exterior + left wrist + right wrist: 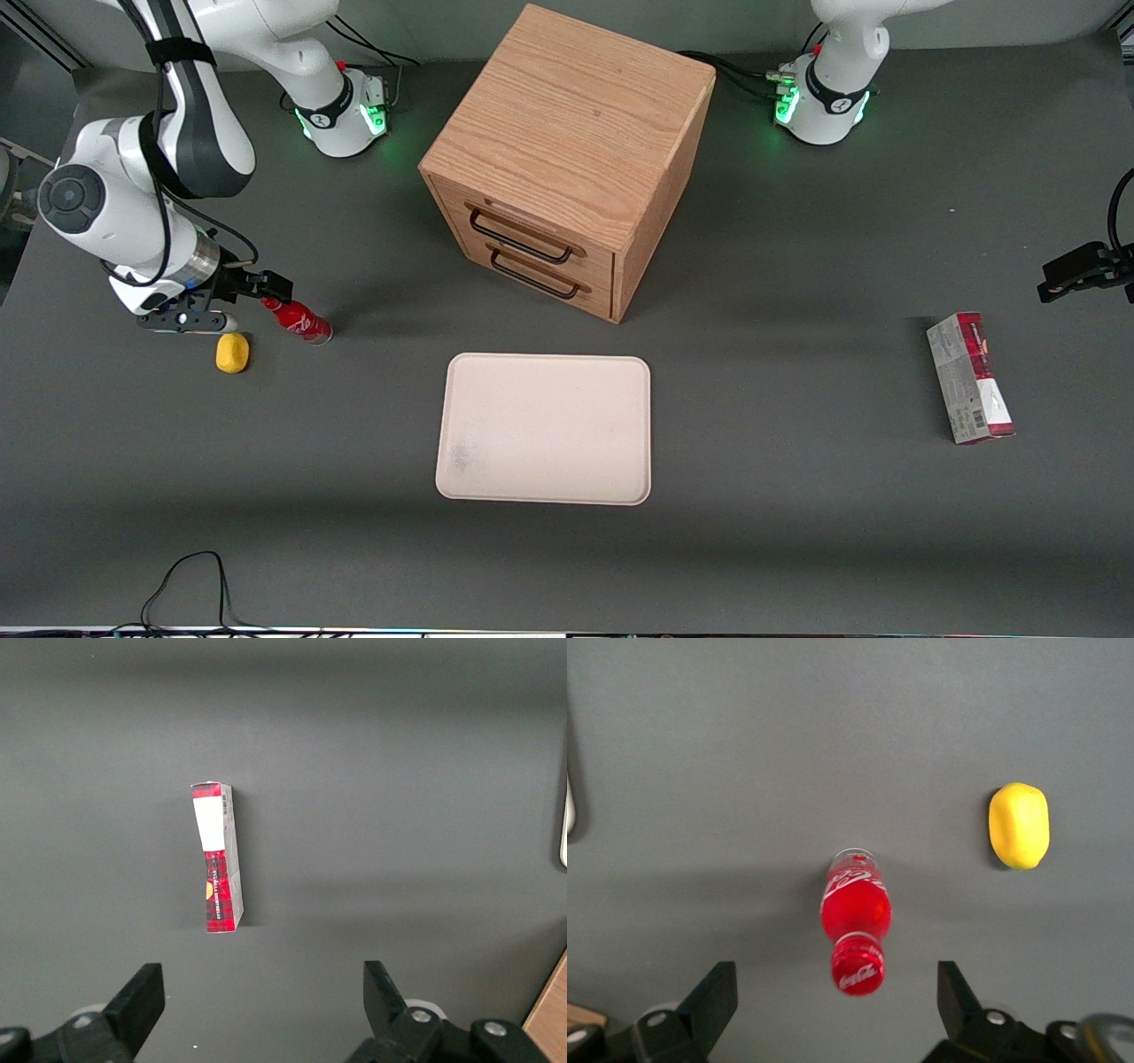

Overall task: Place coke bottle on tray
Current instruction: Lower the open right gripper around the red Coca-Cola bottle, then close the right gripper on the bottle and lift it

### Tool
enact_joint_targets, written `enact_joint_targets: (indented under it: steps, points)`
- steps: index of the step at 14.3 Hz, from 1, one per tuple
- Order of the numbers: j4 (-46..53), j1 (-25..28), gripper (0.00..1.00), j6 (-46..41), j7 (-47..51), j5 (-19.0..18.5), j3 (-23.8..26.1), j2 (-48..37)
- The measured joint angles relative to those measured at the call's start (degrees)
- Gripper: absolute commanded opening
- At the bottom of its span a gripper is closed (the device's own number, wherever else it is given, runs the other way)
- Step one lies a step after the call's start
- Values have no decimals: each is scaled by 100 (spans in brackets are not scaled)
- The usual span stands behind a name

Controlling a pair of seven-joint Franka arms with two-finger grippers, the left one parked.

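Observation:
The coke bottle [299, 321] is small, glossy red, with a red cap and white script. It stands on the grey table toward the working arm's end. In the right wrist view the coke bottle [856, 912] is seen from above, its cap nearest the camera. My right gripper [259, 297] is open and empty. It hovers just above the cap, which lies between the two fingertips [718, 992] without touching them. The cream-white tray [545, 430] lies flat and empty in the middle of the table, nearer the front camera than the drawer cabinet.
A yellow lemon [232, 353] lies beside the bottle, close to the gripper, and also shows in the right wrist view [1019, 826]. A wooden two-drawer cabinet [567, 151] stands farther from the camera than the tray. A red-and-grey carton [970, 377] lies toward the parked arm's end.

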Motion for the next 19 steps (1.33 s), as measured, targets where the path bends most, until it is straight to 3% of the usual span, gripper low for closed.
enact_joint_targets:
  steps: [6,9,11,12,14,17,19]
  points:
    - [-540,1,98,700,-58,-12,-19,14]
    - [-631,1,71,1005,-119,-15,-21,99]
    - [-653,2,35,1193,-254,-15,-73,190]
    - [-660,1,24,1253,-326,-15,-147,275]
    - [-651,10,23,1260,-333,2,-153,296]
    - [-649,11,0,1255,-333,0,-153,297]
    - [-633,12,0,1209,-333,0,-153,298]
